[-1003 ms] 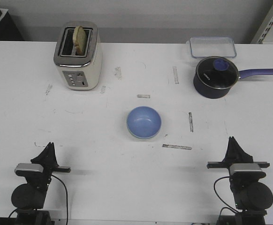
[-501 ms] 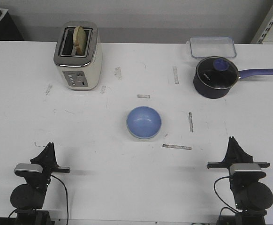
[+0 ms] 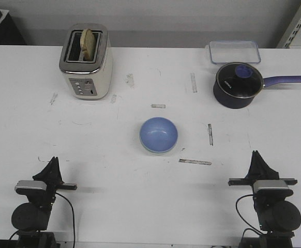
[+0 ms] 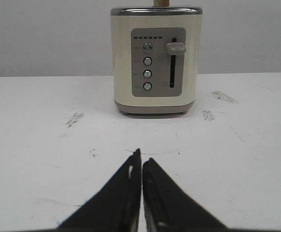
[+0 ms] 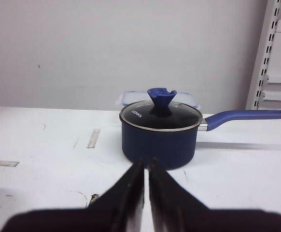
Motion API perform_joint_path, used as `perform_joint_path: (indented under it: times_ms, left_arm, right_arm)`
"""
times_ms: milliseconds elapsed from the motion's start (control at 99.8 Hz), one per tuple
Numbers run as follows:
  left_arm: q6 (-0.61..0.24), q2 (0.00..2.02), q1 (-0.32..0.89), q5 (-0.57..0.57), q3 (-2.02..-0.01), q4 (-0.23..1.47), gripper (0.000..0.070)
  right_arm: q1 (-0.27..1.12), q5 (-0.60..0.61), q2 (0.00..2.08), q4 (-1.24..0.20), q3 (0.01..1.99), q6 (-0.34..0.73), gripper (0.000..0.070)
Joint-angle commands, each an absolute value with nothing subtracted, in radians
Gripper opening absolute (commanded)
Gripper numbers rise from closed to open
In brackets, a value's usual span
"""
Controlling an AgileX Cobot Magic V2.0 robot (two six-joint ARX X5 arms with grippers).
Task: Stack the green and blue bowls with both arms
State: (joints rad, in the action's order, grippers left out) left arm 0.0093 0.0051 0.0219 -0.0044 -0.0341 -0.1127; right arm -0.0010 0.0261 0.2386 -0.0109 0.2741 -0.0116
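Observation:
The light blue bowl point(image 3: 159, 134) sits upright in the middle of the table. A thin pale mint edge point(image 3: 155, 151) shows under its near rim, so it seems to sit inside the green bowl. My left gripper point(image 3: 53, 163) rests at the near left edge, shut and empty; it also shows in the left wrist view point(image 4: 141, 157). My right gripper point(image 3: 256, 157) rests at the near right edge, shut and empty; it also shows in the right wrist view point(image 5: 146, 164). Both are far from the bowls, which neither wrist view shows.
A cream toaster point(image 3: 86, 61) with a slice of bread stands at the back left, straight ahead of the left gripper point(image 4: 156, 60). A dark navy saucepan point(image 3: 238, 85) with a glass lid stands at the back right point(image 5: 160, 133), with a clear lidded box point(image 3: 234, 51) behind it.

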Motion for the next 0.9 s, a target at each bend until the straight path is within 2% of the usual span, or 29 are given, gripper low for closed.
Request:
perform_joint_path:
  times_ms: [0,561,892]
  left_arm:
    - [0.007,0.003,0.023,-0.004,-0.012,-0.128,0.0002]
    - [0.007,0.003,0.023,-0.004,-0.012,-0.128,0.0002]
    - [0.007,0.003,0.023,-0.004,-0.012,-0.128,0.0002]
  right_arm:
    - [-0.001,0.026,0.236,0.0,0.275,-0.02,0.0005]
    - [-0.001,0.026,0.234,0.006,0.272,-0.02,0.0005]
    - [0.002,0.027,0.089,0.015,0.166,-0.023,0.0005]
